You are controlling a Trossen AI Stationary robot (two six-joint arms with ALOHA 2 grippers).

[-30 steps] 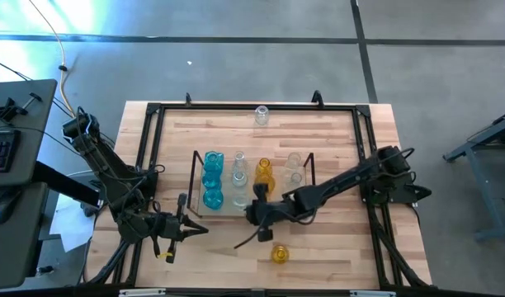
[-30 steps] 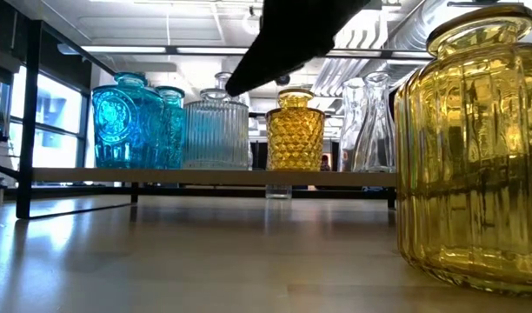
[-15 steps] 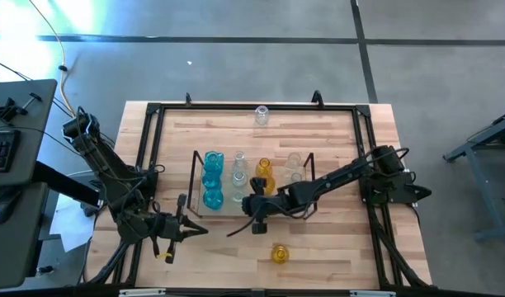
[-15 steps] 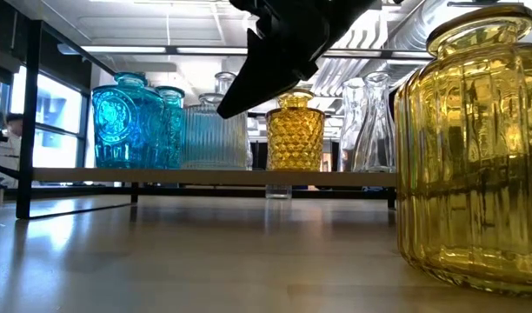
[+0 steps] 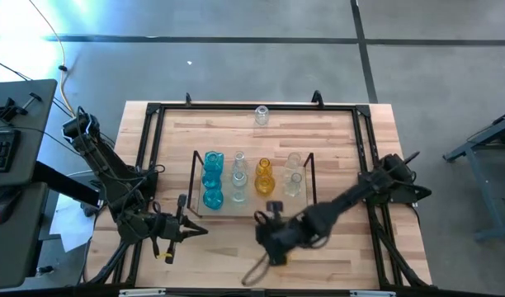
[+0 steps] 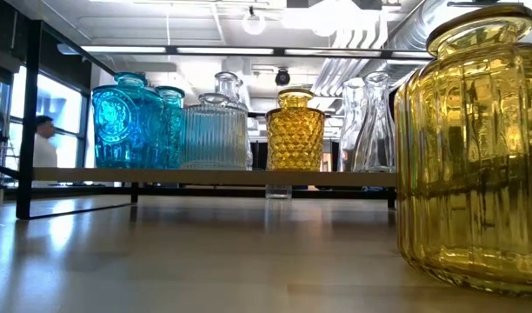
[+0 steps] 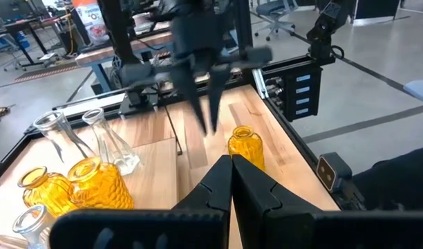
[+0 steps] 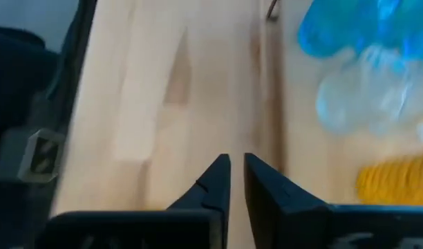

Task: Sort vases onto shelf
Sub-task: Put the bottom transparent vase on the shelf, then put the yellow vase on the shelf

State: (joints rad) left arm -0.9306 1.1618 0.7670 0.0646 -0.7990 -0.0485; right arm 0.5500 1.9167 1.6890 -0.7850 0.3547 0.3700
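The shelf (image 5: 307, 183) stands mid-table and carries several vases on its wood top: blue ones (image 5: 212, 177) at its left, then clear (image 5: 238, 175), amber (image 5: 263, 176) and clear (image 5: 294, 175). One loose amber vase (image 7: 244, 146) stands upright on the table in front of the shelf, large at the right in the low view (image 6: 475, 148). My right gripper (image 7: 206, 126) hangs above and just behind it, fingers pointing down, shut on nothing. My left gripper (image 7: 231, 166) waits shut at the near left (image 5: 192, 230).
A single clear vase (image 5: 261, 115) stands by the table's far edge. A black frame (image 5: 153, 111) edges the table. Bare wood lies between the shelf and the near edge, apart from the loose amber vase. A desk with a keyboard (image 5: 1, 148) stands left of the table.
My right gripper has drawn back from the shelf's front toward the table's near edge and risen, rolling as it went. It has left the low view and now hangs over the loose amber vase. The vases have not moved.
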